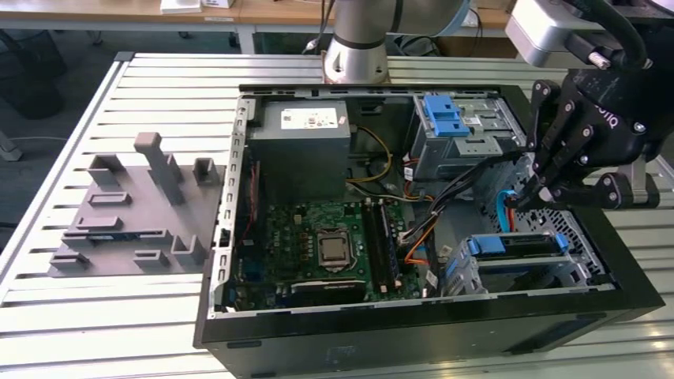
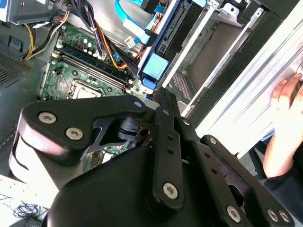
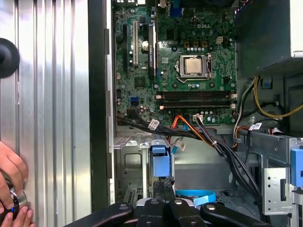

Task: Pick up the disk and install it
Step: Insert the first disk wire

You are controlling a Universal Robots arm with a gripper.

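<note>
Fingers (image 3: 166, 189) together (tips near disk (image 1: 516, 245))

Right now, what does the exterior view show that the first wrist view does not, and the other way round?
Exterior view: a grey moulded plastic fixture lying on the silver slatted metal table at the exterior view's left, and the arm's round silver column beyond the open black computer case.
First wrist view: a person's hand on the table beside the case.
Shared: the green motherboard with its square silver processor, the table, the case, and the black gripper over the case's drive-bay side.
</note>
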